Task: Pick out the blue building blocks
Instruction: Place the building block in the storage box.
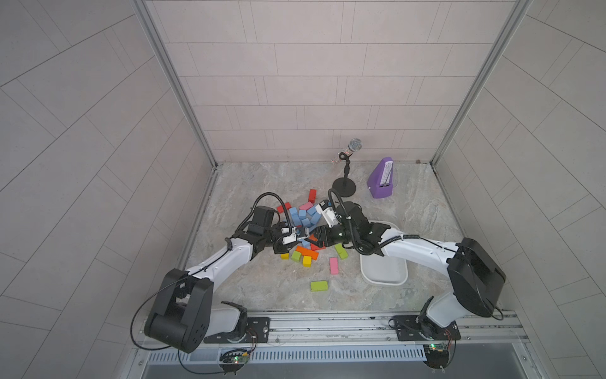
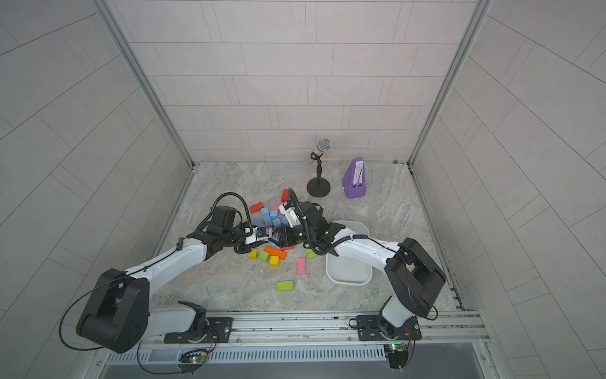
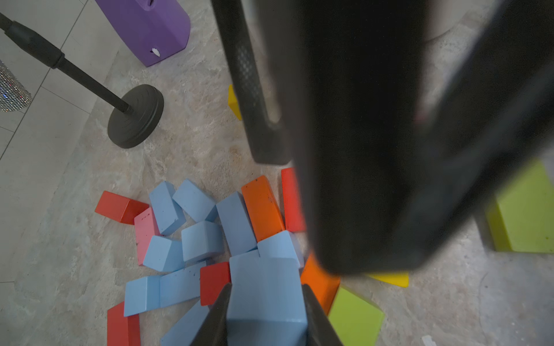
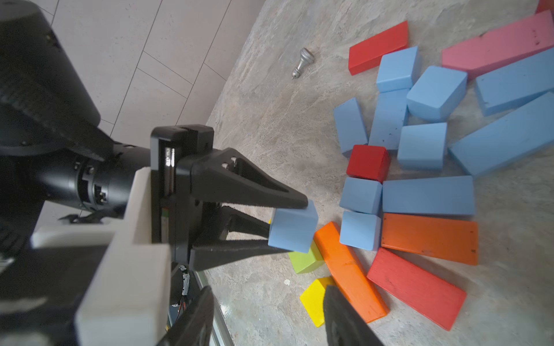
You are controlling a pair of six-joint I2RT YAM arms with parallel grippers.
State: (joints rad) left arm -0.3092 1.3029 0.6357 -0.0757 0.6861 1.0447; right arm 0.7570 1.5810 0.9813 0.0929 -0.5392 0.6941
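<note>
**Left claw** (image 4: 293, 225): clamped on one blue cube (image 4: 296, 236), which is gripped at the fingertips by two opposite faces. The cube appears to be raised just clear of the worktop (image 4: 269, 119), over a green block (image 4: 305, 260); contact underneath cannot be confirmed from the wrist views.

**Right claw** (image 4: 266, 295): the fingers are seen apart and nothing is held between them. It is positioned just beside the left claw, tip to tip, above the orange and yellow blocks.

**Other blue blocks** (image 1: 303, 216): these are found in a loose cluster on the worktop, directly behind the two claws, at mid-depth. Cubes and bricks are mixed, several touching. A red cube (image 4: 368, 163) is lodged among them. A pink brick (image 4: 497, 45) is laid along the cluster's far edge, and an orange brick (image 4: 428, 238) is pressed against its near edge.

**Tray** (image 1: 383, 272): white, set on the worktop to the right of the blocks and partly covered by the right arm.

**Other items**: a purple metronome (image 1: 382, 178) and a microphone (image 1: 344, 183) on a stand are placed near the back wall.
</note>
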